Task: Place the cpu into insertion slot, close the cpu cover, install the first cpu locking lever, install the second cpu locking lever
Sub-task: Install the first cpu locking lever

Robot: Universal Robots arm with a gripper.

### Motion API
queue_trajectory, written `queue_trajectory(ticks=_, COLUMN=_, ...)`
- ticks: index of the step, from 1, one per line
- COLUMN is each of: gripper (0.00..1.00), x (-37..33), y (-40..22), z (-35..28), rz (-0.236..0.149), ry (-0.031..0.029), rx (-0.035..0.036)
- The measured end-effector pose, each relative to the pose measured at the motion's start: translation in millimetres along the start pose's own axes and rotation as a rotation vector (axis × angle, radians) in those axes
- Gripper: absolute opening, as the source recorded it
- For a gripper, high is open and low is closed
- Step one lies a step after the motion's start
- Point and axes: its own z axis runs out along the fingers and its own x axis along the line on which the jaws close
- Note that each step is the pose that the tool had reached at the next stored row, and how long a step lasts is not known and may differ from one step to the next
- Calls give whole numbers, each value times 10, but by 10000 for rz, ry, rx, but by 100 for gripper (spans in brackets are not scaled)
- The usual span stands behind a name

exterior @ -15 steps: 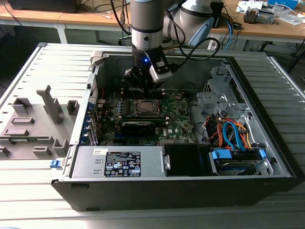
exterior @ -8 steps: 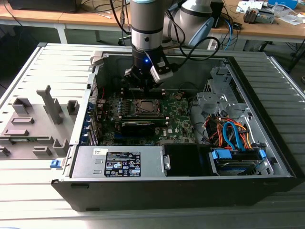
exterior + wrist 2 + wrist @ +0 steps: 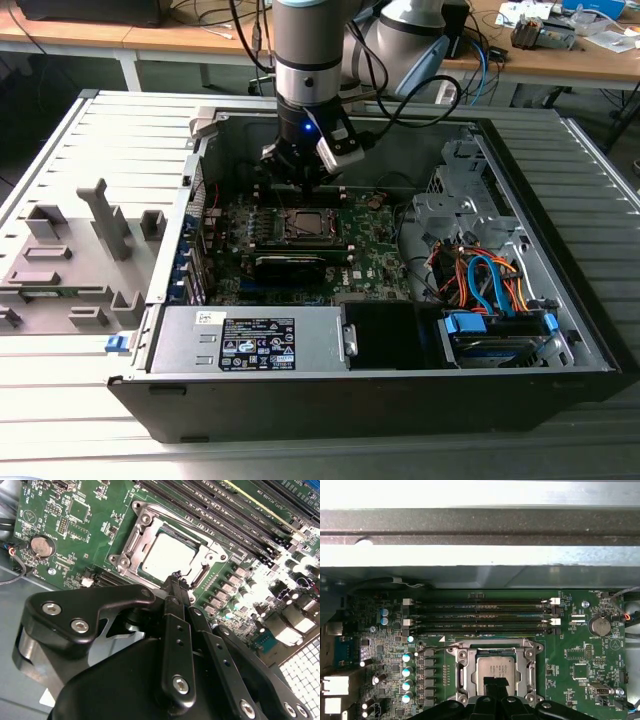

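The small square cpu (image 3: 167, 555) with its silvery-beige metal face lies seated in the grey-rimmed square insertion slot (image 3: 131, 544) on the green motherboard (image 3: 60, 535), and the thin silver-grey cpu cover (image 3: 202, 560) frames it, apparently lying flat so its window leaves the chip's face bare. The black gripper (image 3: 179, 584) hangs just over the slot's edge, its fingers drawn narrowly together and holding nothing, seemingly poised to work at the socket's rim.
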Motion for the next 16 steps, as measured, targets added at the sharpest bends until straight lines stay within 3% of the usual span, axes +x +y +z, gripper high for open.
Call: queue_trajectory(ticks=16, gripper=11, x=40, y=0, z=-1, rz=-1, ry=0, rx=0)
